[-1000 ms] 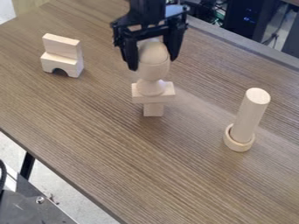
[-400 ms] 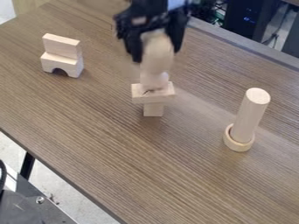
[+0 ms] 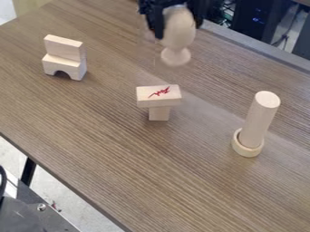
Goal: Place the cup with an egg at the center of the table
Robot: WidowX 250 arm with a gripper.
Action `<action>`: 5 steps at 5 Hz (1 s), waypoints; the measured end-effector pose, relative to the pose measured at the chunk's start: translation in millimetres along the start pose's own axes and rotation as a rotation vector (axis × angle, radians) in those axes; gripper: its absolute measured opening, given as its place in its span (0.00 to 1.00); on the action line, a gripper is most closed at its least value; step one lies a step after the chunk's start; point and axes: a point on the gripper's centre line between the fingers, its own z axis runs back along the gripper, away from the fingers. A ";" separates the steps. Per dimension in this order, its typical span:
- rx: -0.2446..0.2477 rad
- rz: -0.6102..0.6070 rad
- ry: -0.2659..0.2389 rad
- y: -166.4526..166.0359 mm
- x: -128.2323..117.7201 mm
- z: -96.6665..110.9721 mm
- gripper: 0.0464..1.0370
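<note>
1. Tool (image 3: 178,31), closed around the cup with egg (image 3: 176,55), upper middle of the frame, aloft.
2. Stacked arch block (image 3: 64,62), upper left; red-scribbled T-shaped stack (image 3: 158,96), near centre; cylinder (image 3: 261,113) in ring (image 3: 247,151), right.
3. Wood-grained table (image 3: 115,149); dark equipment (image 3: 249,22) beyond.

Fixed camera: positioned above the wood-grain tabletop (image 3: 121,149), directed obliquely downward across it toward the far edge, at moderate range.

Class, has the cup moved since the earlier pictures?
Yes. The cup has left the top of the block stack, moving up and to the right in the view, towards the table's far edge.
</note>
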 end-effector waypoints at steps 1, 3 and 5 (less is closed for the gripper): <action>-0.006 -0.035 -0.028 -13.0 14.0 -21.9 0.87; -0.047 -0.063 -0.068 -14.2 21.2 -68.6 0.87; -0.051 -0.084 -0.108 -9.5 16.6 -78.1 0.97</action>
